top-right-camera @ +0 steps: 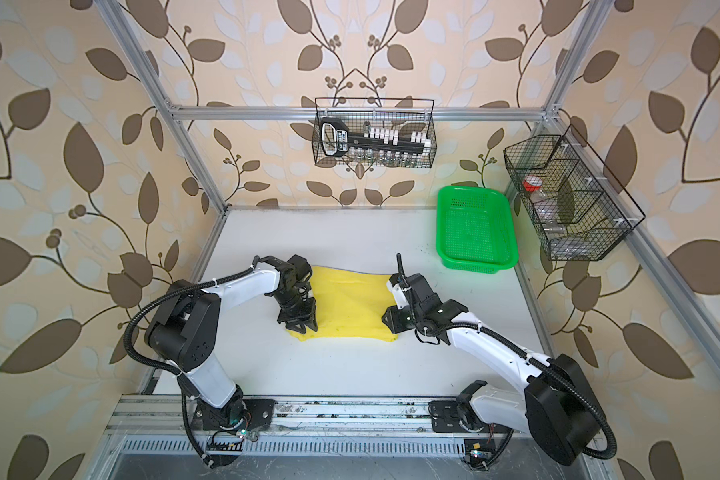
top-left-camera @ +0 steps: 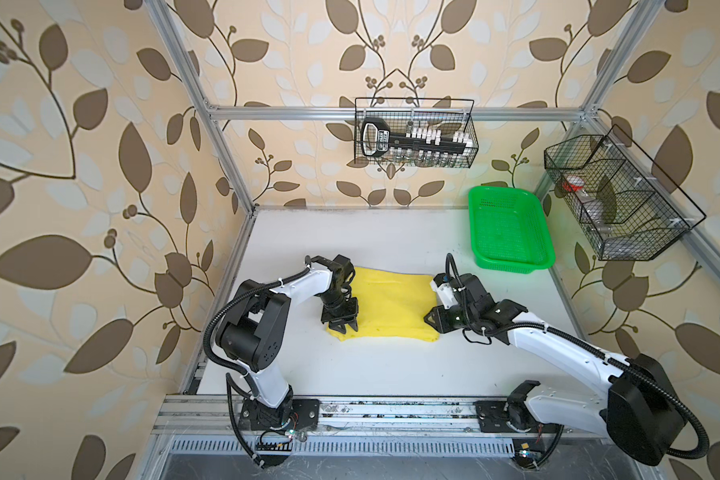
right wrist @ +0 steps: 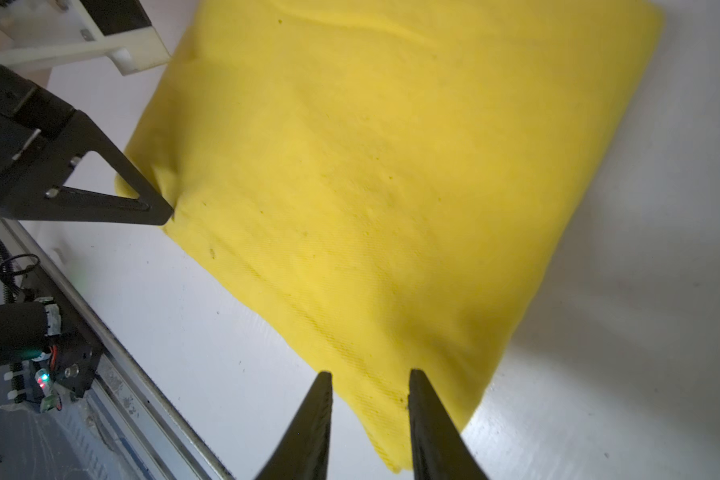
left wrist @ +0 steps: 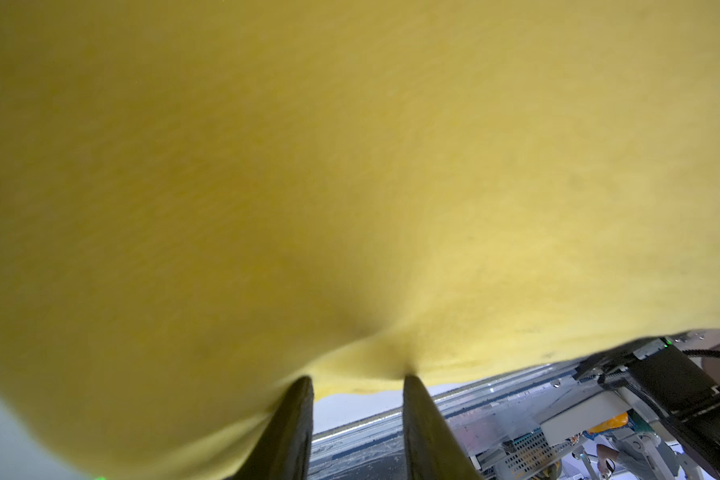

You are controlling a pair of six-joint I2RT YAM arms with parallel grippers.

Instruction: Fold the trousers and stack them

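On the table point(top-left-camera: 391, 374), centre frame, the trousers point(top-left-camera: 391, 305) lie folded in a yellow rectangle. Left gripper point(left wrist: 356, 378), lower-left corner: cloth puckers at parted tips, grip cannot be told; right gripper point(right wrist: 368, 376), lower-right corner: jaws apart, empty. Risk: a one-sided hold would skew the next fold.

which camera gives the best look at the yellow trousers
The right wrist view: the folded trousers show close, clear and nearly whole. In both top views they are small, with the left arm and right arm covering their side edges. The left wrist view gives only blurred yellow cloth.
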